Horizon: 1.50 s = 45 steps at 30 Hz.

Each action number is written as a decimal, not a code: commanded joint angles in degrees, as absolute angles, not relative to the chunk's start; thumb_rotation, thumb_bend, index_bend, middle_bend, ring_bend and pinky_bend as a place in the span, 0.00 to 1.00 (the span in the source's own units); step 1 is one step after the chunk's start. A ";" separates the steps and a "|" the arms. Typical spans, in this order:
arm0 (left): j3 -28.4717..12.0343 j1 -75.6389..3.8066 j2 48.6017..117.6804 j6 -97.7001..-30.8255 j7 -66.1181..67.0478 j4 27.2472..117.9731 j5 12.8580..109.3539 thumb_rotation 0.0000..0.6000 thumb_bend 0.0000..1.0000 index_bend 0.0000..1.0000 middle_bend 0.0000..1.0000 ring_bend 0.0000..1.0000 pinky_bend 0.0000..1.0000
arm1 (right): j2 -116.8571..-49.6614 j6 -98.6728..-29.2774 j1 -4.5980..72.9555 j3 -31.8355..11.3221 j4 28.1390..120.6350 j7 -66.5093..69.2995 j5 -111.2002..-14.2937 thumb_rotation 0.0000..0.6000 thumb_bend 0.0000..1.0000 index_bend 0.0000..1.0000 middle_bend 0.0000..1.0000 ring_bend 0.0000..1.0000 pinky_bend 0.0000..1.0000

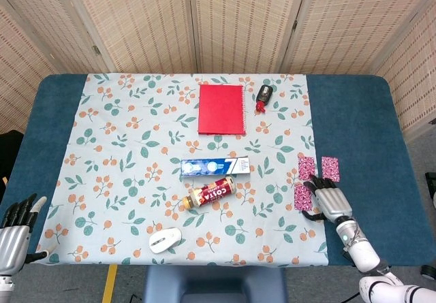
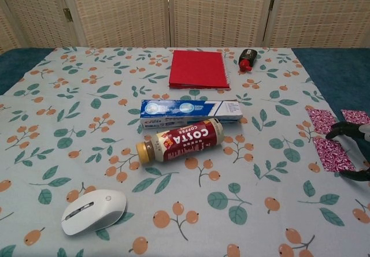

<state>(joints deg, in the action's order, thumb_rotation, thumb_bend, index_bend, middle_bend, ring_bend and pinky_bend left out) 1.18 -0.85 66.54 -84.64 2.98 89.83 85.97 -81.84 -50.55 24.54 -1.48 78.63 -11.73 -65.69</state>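
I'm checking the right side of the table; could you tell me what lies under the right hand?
The right hand lies over the pink patterned packets at the edge of the floral cloth. Three packets show; anything beneath the palm is covered.

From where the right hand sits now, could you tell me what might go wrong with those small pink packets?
The right hand rests at the nearest pink packet, which lies flat on the tablecloth edge; fingers may slide over it or bunch the cloth. Two other packets lie close behind, so a sweep could push them. Whether the fingertips touch it yet is unclear.
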 commanded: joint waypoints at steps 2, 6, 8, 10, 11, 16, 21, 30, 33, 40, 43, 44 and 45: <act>1.21 -0.87 66.62 -84.50 2.93 89.68 85.92 1.00 0.18 0.06 0.00 0.04 0.00 | -82.13 -50.59 24.58 -1.42 78.43 -11.88 -65.72 0.63 0.34 0.12 0.02 0.00 0.00; 1.19 -0.87 66.67 -84.42 2.79 89.52 85.85 1.00 0.18 0.06 0.00 0.04 0.00 | -82.32 -51.05 24.55 -1.47 78.30 -12.11 -65.92 0.64 0.34 0.12 0.02 0.00 0.00; 1.20 -0.87 66.70 -84.38 2.73 89.45 85.83 1.00 0.18 0.06 0.00 0.04 0.00 | -82.39 -51.11 24.55 -1.50 78.17 -12.22 -65.85 0.63 0.34 0.12 0.01 0.00 0.00; 1.23 -0.84 66.72 -84.34 2.66 89.35 85.80 1.00 0.18 0.06 0.00 0.04 0.00 | -82.45 -51.07 24.55 -1.51 78.05 -12.28 -65.74 0.63 0.34 0.12 0.02 0.00 0.00; 1.23 -0.83 66.73 -84.34 2.61 89.32 85.78 1.00 0.18 0.06 0.00 0.04 0.00 | -82.48 -51.04 24.55 -1.50 78.00 -12.29 -65.72 0.63 0.34 0.12 0.02 0.00 0.00; 1.26 -0.80 66.77 -84.27 2.58 89.26 85.73 1.00 0.18 0.06 0.00 0.04 0.00 | -82.68 -50.82 24.59 -1.45 77.68 -12.46 -65.50 0.63 0.34 0.12 0.02 0.00 0.00; 1.27 -0.76 66.78 -84.29 2.57 89.26 85.72 1.00 0.18 0.06 0.00 0.04 0.00 | -82.91 -51.40 24.38 -1.31 77.40 -12.73 -65.81 0.64 0.34 0.13 0.02 0.00 0.00; 1.50 -0.98 66.74 -84.17 1.82 88.71 86.52 1.00 0.18 0.06 0.00 0.04 0.00 | -83.68 -52.78 23.66 -1.51 76.58 -12.73 -65.77 0.82 0.34 0.28 0.05 0.00 0.00; 1.53 -0.92 66.74 -84.26 1.71 88.67 86.56 1.00 0.18 0.06 0.00 0.04 0.00 | -83.53 -53.09 23.50 -1.62 76.91 -12.41 -65.98 0.84 0.34 0.29 0.06 0.00 0.00; 1.61 -0.75 66.64 -84.37 1.68 88.77 86.48 1.00 0.18 0.06 0.00 0.04 0.00 | -81.66 -55.12 23.00 -2.03 79.36 -10.75 -68.11 0.85 0.34 0.29 0.06 0.00 0.00; 1.61 -0.73 66.56 -84.44 1.72 88.90 86.54 1.00 0.18 0.06 0.00 0.04 0.00 | -80.00 -55.89 22.85 -2.64 80.81 -9.86 -68.46 0.85 0.34 0.29 0.06 0.00 0.00; 1.61 -0.74 66.55 -84.45 1.75 88.94 86.57 1.00 0.18 0.06 0.00 0.04 0.00 | -79.50 -56.06 22.82 -2.92 81.05 -9.53 -68.38 0.85 0.34 0.29 0.06 0.00 0.00; 1.62 -0.74 66.51 -84.45 1.78 88.99 86.60 1.00 0.18 0.06 0.00 0.04 0.00 | -78.85 -56.27 22.78 -3.32 81.20 -9.12 -68.18 0.85 0.34 0.29 0.06 0.00 0.00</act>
<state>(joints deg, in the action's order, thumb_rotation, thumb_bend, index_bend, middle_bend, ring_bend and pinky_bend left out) 1.62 -0.74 66.52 -84.45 1.78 88.99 86.60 -79.48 -55.91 22.88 -2.85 80.83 -9.63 -68.27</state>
